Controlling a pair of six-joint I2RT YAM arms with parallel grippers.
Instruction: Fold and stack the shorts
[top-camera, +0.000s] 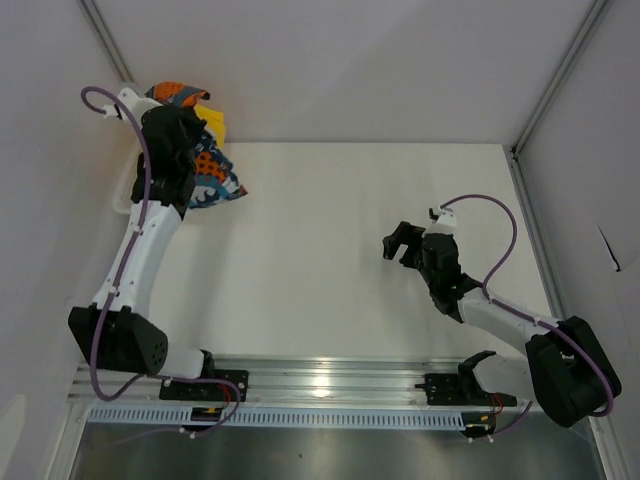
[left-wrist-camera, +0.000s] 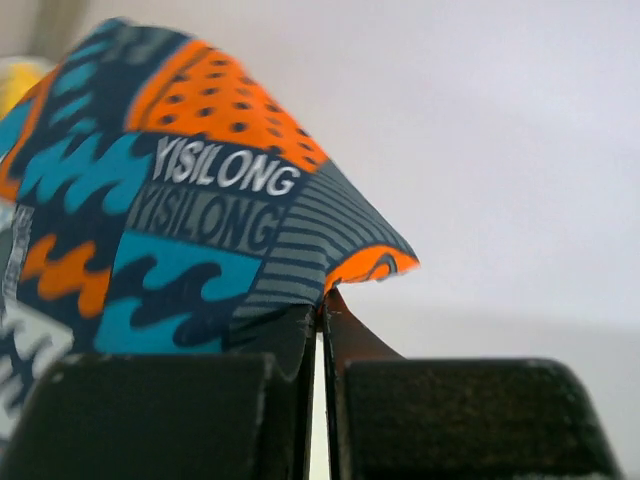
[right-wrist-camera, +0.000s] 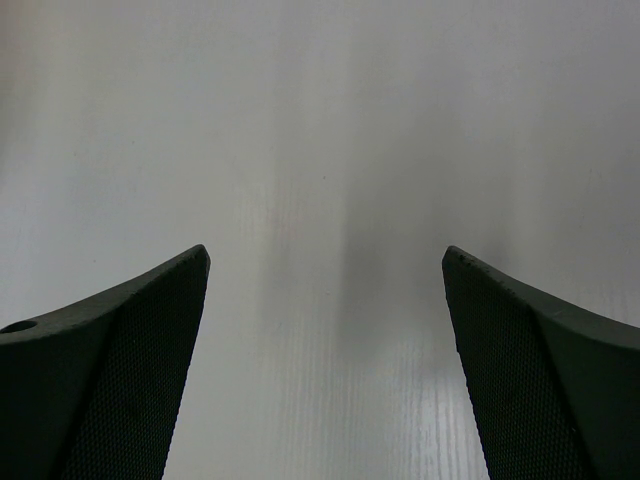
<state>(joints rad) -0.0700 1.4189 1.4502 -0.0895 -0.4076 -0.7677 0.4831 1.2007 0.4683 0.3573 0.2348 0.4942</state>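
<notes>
The printed shorts (top-camera: 214, 181), in blue, orange, black and white, hang bunched at the far left of the table. My left gripper (top-camera: 192, 148) is shut on them. In the left wrist view the fingers (left-wrist-camera: 290, 340) pinch a fold of the printed shorts (left-wrist-camera: 180, 220), which rise above the jaws. A bit of the yellow shorts (top-camera: 213, 122) shows behind the left gripper; most of that pair is hidden. My right gripper (top-camera: 400, 243) hovers open over bare table at the right. The right wrist view shows the right gripper (right-wrist-camera: 325, 255) with nothing between its fingers.
A white basket (top-camera: 121, 198) sits at the far left edge, under the left arm. Grey walls close in the table at the back and on both sides. A metal rail (top-camera: 330, 378) runs along the near edge.
</notes>
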